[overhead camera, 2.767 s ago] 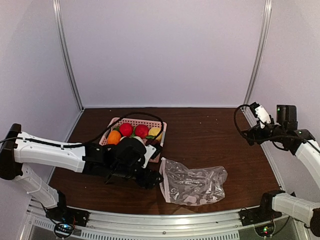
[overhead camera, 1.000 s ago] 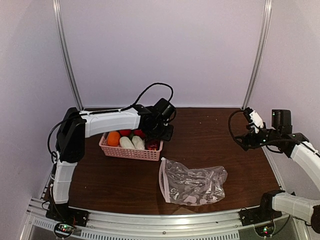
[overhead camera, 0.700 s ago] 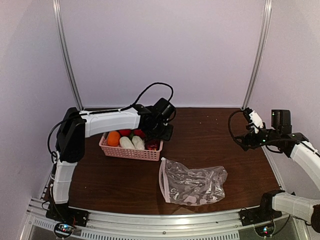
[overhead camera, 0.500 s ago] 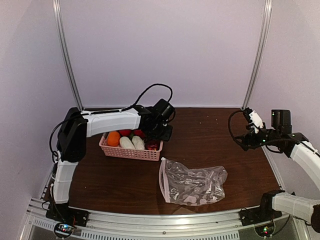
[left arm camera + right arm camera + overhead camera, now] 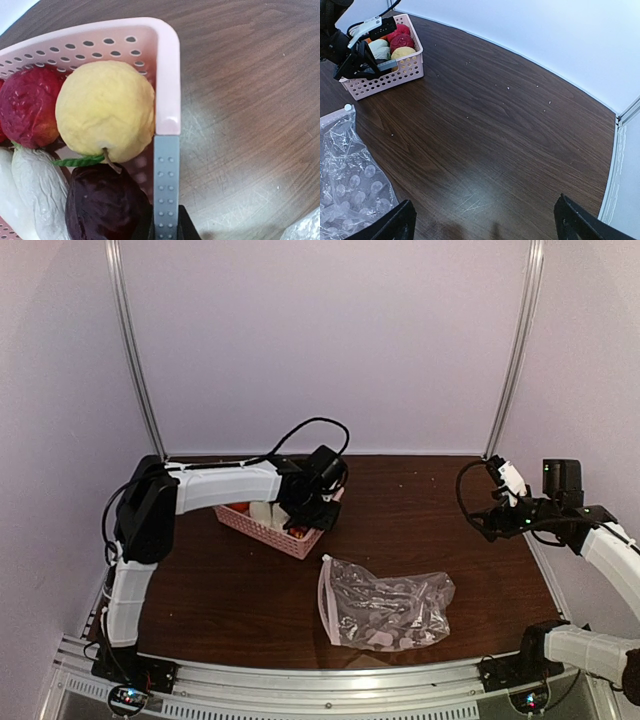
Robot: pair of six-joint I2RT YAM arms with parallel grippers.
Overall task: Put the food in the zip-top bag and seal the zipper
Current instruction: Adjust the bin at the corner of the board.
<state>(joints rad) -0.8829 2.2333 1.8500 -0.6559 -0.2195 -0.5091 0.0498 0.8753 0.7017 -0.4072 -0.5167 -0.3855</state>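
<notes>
Half a second ago the pink basket point(image 5: 272, 528) sat square on the table point(image 5: 430, 510). Now it is skewed, and the end held by the left gripper point(image 5: 308, 510) has swung toward the zip-top bag point(image 5: 385, 605). That claw has closed onto the grey grip in the middle of the basket's short end: in the left wrist view the black fingers are closed on this studded piece of the rim. The food is all inside the basket. The yellow fruit point(image 5: 105, 117) is in a corner beside the held grip, with a red piece point(image 5: 27, 112) beside it, a dark red piece point(image 5: 102, 205) below it and a whitish piece point(image 5: 35, 190) next to that. The bag has not moved and lies flat, near the basket's held end but apart from it. The zipper point(image 5: 322, 592) runs along the bag edge that faces the basket. The right gripper point(image 5: 485, 226) stays well away from the basket, its fingers spread wide, as before. In the top view the left arm covers most of the food. The finger inside the basket shows beside the dark red piece. I cannot tell whether the basket's held end is off the table, or whether the zipper is shut. The left wrist view cuts off the bag almost entirely.
</notes>
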